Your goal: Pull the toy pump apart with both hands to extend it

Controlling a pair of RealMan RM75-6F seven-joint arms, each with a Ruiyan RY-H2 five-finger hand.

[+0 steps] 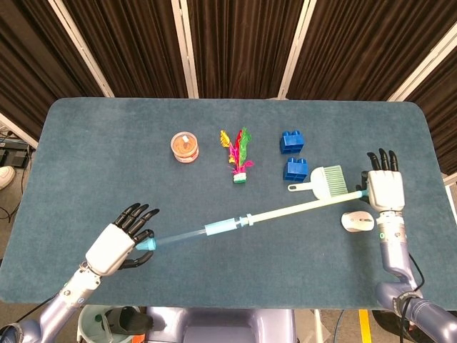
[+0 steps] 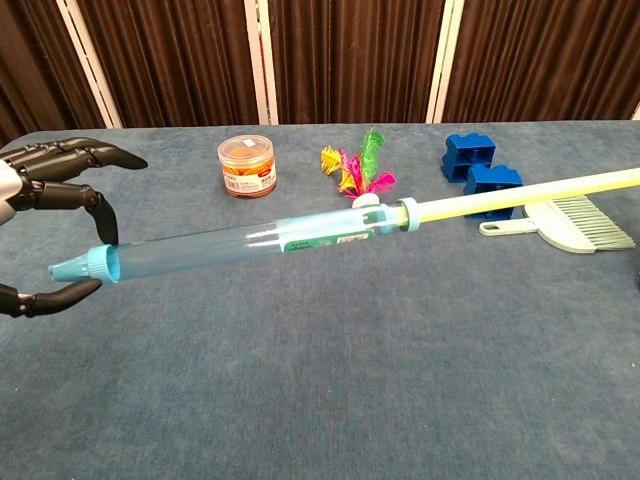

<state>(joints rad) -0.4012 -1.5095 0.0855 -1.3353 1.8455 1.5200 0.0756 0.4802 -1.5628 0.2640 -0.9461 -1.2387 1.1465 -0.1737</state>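
Note:
The toy pump hangs above the table, drawn out long. Its clear blue barrel (image 1: 207, 230) (image 2: 230, 245) ends in a blue nozzle cap that my left hand (image 1: 114, 246) (image 2: 45, 200) pinches between a finger and the thumb. A pale yellow rod (image 1: 300, 209) (image 2: 510, 195) runs up and to the right from the barrel's collar. My right hand (image 1: 385, 190) holds the rod's far end, its fingers pointing away from me. The chest view does not show the right hand.
An orange jar (image 1: 185, 146), a feather shuttlecock (image 1: 239, 158) and two blue blocks (image 1: 290, 141) (image 1: 295, 169) stand behind the pump. A small green brush (image 1: 325, 182) lies under the rod. A white mouse (image 1: 358, 221) sits beside my right wrist.

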